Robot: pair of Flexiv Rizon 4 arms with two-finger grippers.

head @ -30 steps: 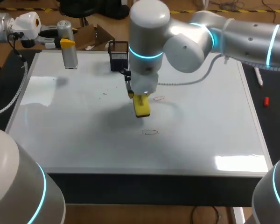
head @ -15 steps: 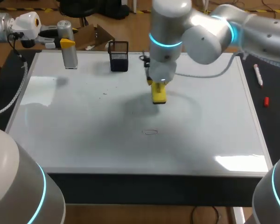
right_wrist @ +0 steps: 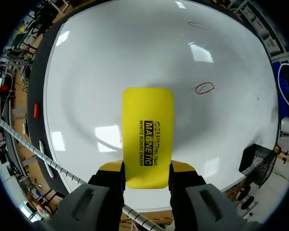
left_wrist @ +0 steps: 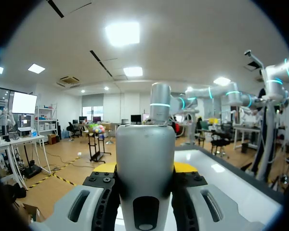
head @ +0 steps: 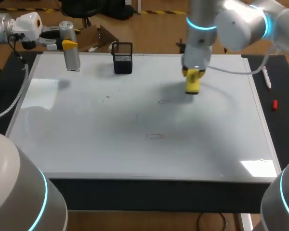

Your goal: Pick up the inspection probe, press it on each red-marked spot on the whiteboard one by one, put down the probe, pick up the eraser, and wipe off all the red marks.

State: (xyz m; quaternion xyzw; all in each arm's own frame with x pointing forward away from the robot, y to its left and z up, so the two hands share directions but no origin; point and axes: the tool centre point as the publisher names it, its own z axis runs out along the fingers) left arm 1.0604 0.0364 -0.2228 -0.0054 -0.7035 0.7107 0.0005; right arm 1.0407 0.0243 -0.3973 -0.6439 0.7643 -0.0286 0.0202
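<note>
**Head view**
- Whiteboard (head: 86, 144): covers most of the worktop.
- Near red mark (head: 154, 136): small oval about mid-board, unwiped.
- Far red mark (head: 164, 101): fainter oval behind the first, unwiped.
- Right end effector (head: 193, 77): comes in from the right, over the far-right part of the board. It is closed on the eraser (head: 192, 86), a yellow block hanging downward, beside the far red mark but apart from it.
- Left end effector (head: 66, 44): at the board's far-left corner, closed on the probe (head: 72, 57), a silver cylinder held upright.
- Black holder (head: 122, 58): at the board's far edge, between the two arms.
- Marker pen (head: 266, 77): on the dark strip to the right of the board.

**Left wrist view**
- Left end effector (left_wrist: 145, 168): fingers pressed to both sides of the probe (left_wrist: 145, 154), with a yellow tip showing on each flank.

**Right wrist view**
- Right end effector (right_wrist: 147, 168): fingers clamped on the short end of the eraser (right_wrist: 148, 130).
- Both ovals lie ahead of it and off to one side, one close (right_wrist: 204, 88) and one distant (right_wrist: 197, 25).
- Whether the eraser's face touches the whiteboard (right_wrist: 96, 72) cannot be told.

**Progress (judged)**
- With the eraser in hand, this looks like the wiping stage.
- Both visible marks are left to wipe.
- The probe is gripped, not set down.
- The pictures do not show whether the pressing was completed.
</note>
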